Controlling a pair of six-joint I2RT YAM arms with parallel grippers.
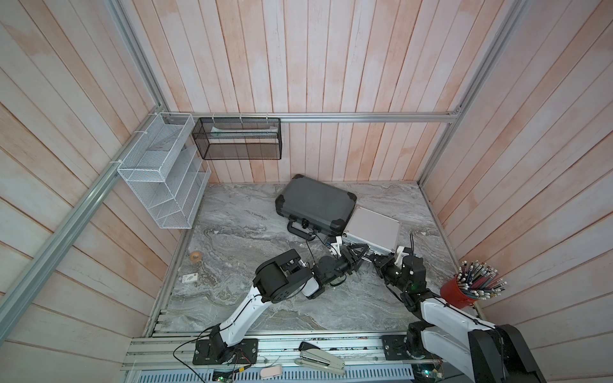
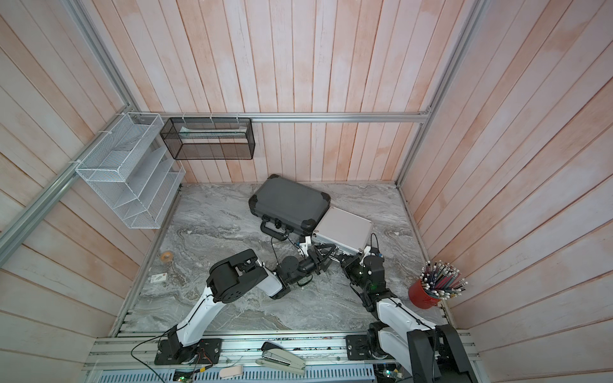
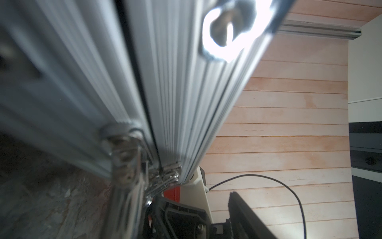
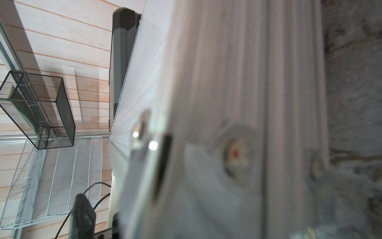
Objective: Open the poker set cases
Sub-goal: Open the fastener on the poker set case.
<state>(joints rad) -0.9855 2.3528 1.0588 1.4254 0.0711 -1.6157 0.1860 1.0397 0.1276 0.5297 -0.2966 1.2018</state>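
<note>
Both poker set cases lie on the marble table with their lids down. The larger dark grey case (image 1: 315, 202) (image 2: 288, 199) sits at the back, its handle facing the front. The smaller ribbed silver case (image 1: 373, 225) (image 2: 345, 225) lies against its right corner. My left gripper (image 1: 360, 253) (image 2: 324, 253) is at the silver case's front side, open, with one finger (image 3: 242, 215) standing free of the ribbed wall (image 3: 175, 93). A metal latch (image 3: 124, 157) shows by the dark seam. My right gripper (image 1: 381, 258) presses against the same front side (image 4: 227, 72), which blurs its jaws.
A red cup of pencils (image 1: 459, 293) stands at the right edge beside my right arm. A tape roll (image 1: 195, 256) and a small card (image 1: 189, 278) lie at the left. White (image 1: 162, 175) and black (image 1: 237, 139) mesh baskets hang on the walls. A stapler (image 1: 320, 359) rests on the front rail.
</note>
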